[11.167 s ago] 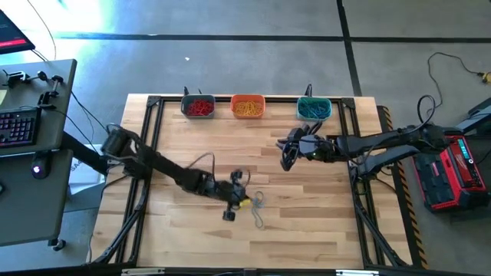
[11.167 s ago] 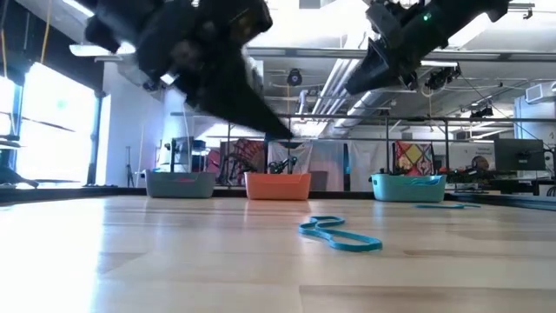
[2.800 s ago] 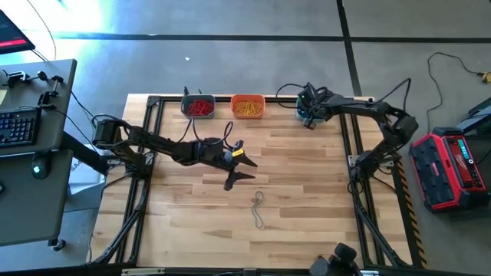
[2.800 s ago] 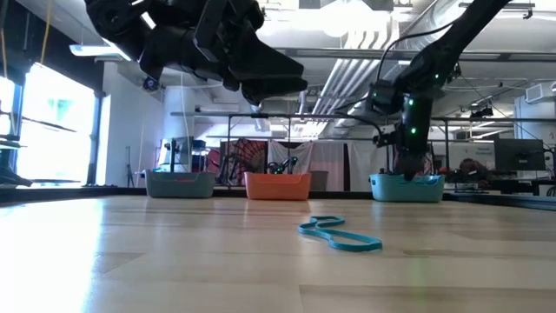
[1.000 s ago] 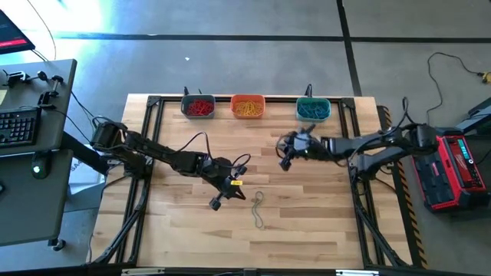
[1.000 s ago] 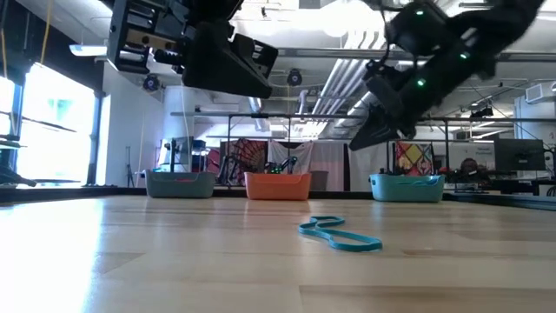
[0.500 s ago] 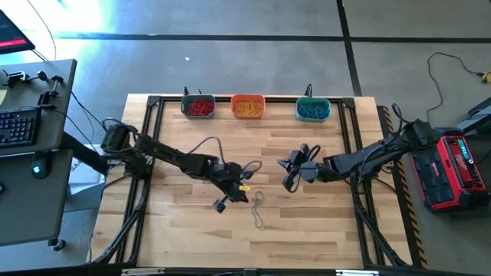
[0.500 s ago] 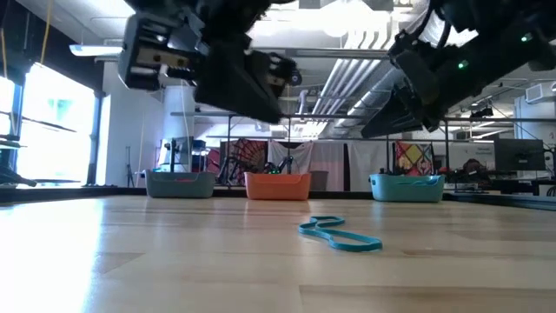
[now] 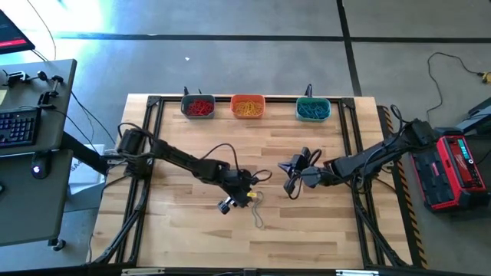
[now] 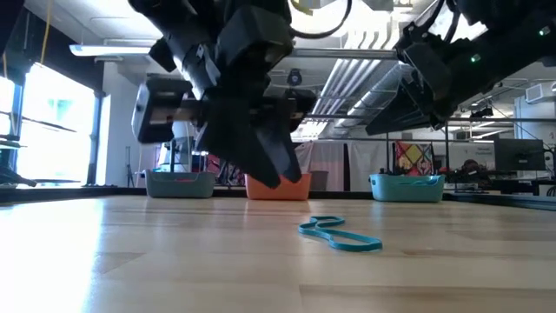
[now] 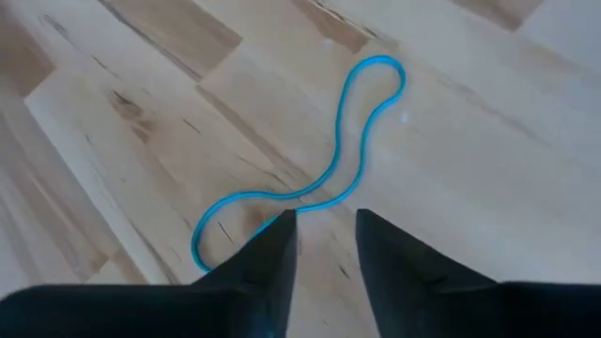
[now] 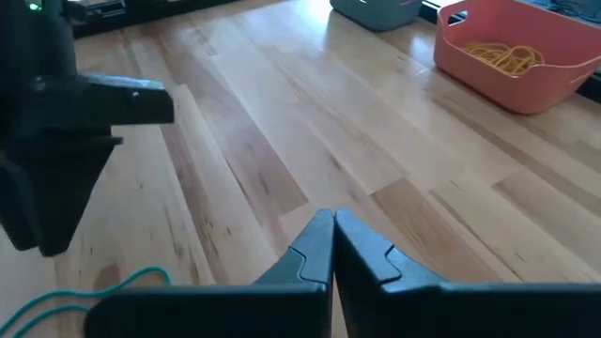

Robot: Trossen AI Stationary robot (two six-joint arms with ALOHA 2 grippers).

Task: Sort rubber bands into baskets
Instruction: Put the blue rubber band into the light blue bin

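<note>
No text, label, brand, number or sign can be read in any view; whatever marks there may be on the equipment beside the tabletop are too small to make out.

Two dark arms, black links, boxy joint housings. Left arm (image 9: 180, 160): loose black cable looping off forearm, small yellow mark near wrist. Left end effector (image 11: 324, 249): two black tapered fingers, matte, narrow gap between tips. Right arm (image 9: 376, 159): black cable loops along links, green indicator light on wrist housing in low view. Right end effector (image 12: 333, 235): two black angular fingers, tips pressed together.
</note>
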